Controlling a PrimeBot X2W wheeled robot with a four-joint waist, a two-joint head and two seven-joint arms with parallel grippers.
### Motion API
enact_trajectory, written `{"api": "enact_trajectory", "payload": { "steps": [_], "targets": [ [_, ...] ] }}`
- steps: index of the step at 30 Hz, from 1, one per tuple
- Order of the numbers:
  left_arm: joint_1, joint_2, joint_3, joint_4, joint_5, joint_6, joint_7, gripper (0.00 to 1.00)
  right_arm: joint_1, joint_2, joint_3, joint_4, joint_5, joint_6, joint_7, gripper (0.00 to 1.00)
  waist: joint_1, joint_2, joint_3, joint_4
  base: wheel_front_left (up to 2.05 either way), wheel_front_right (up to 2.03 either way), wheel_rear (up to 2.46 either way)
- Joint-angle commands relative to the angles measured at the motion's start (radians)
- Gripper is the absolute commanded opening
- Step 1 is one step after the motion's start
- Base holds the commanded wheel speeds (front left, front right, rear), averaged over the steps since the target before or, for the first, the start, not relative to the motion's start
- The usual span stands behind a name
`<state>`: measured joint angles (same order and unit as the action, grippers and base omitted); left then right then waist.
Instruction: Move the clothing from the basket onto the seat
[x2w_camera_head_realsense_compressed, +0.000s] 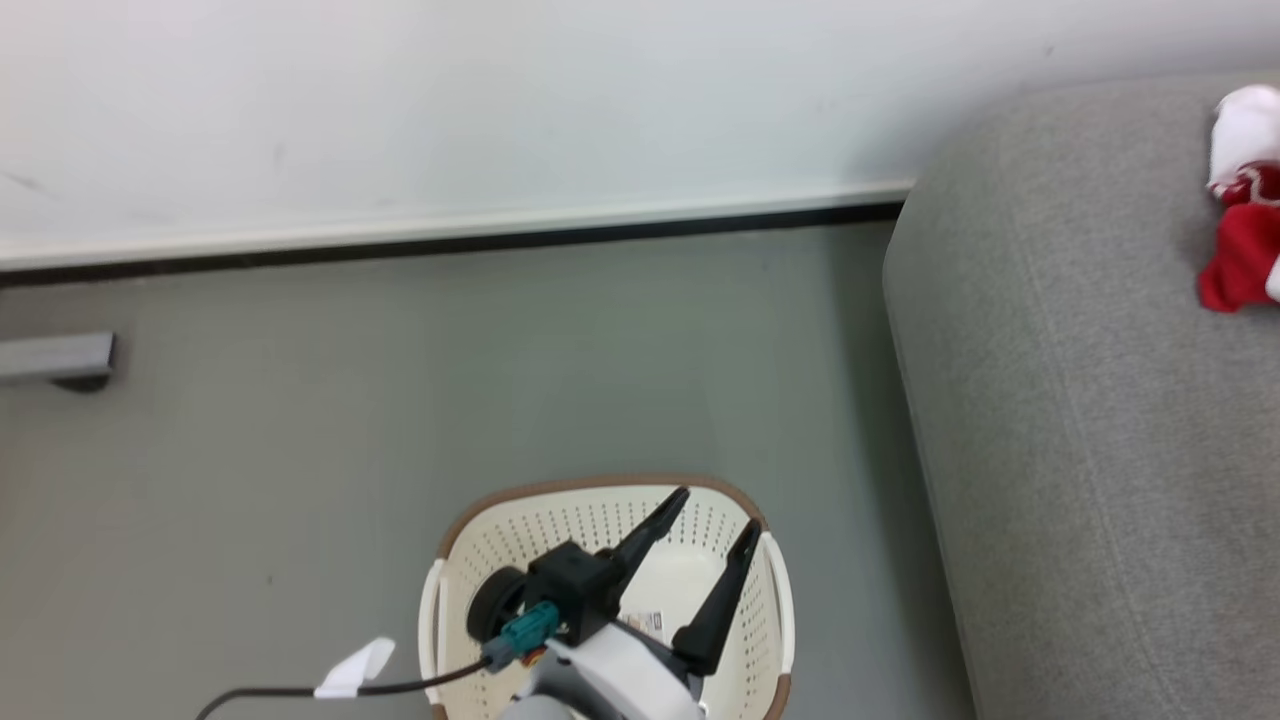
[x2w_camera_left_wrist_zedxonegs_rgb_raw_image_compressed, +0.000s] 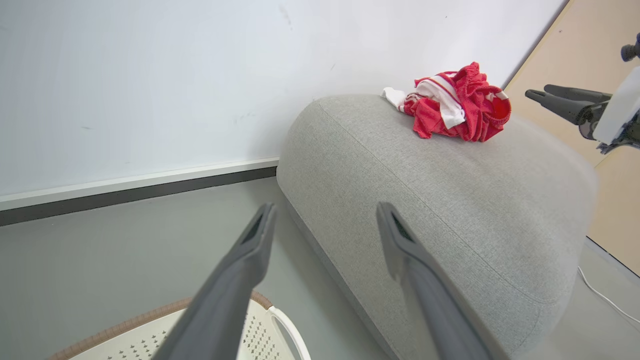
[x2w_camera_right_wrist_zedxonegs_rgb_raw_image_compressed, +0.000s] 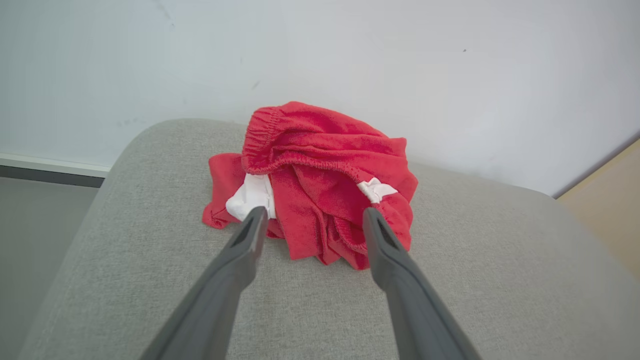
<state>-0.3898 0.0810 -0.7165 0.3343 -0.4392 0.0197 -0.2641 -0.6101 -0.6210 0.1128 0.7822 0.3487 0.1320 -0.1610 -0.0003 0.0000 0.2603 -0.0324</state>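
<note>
On top of the grey sofa seat, near the wall: red clothing with white trim, crumpled in a heap. Right gripper at its near edge, fingers spread wide, gripping nothing. Left gripper above the cream laundry basket on the floor, equally wide, empty.

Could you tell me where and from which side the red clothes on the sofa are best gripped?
Probably the elastic waistband atop the clothes, coming from above: it forms a thick ridge at the heap's top, while the edges lie flat on the sofa.
</note>
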Motion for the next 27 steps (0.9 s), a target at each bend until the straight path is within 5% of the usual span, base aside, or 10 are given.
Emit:
{"api": "enact_trajectory", "payload": {
  "steps": [1, 8, 19, 27],
  "targets": [
    [0.025, 0.013, 0.01, -0.005, 0.011, 0.006, 0.0, 1.0, 0.034, 0.007, -0.007, -0.022, 0.008, -0.003, -0.017, 1.0, 0.0003, 0.0, -0.041, -0.007, 0.0, 0.0, 0.0],
    [0.124, 0.047, 0.096, -0.01, 0.01, 0.027, 0.0, 1.0, 0.188, 0.081, -0.084, -0.156, -0.029, -0.003, -0.076, 1.0, 0.0003, 0.0, -0.135, 0.001, 0.0, 0.0, 0.0],
    [0.278, 0.079, 0.287, -0.046, 0.049, 0.09, 0.0, 1.0, 0.428, 0.309, -0.186, -0.372, -0.111, -0.003, -0.101, 1.0, 0.0003, 0.0, -0.229, 0.041, 0.0, 0.0, 0.0],
    [0.354, 0.064, 0.389, -0.045, 0.098, 0.075, 0.0, 1.0, 0.571, 0.459, -0.222, -0.471, -0.163, -0.003, -0.104, 1.0, 0.0003, 0.0, -0.271, 0.073, 0.0, 0.0, 0.0]
  ]
}}
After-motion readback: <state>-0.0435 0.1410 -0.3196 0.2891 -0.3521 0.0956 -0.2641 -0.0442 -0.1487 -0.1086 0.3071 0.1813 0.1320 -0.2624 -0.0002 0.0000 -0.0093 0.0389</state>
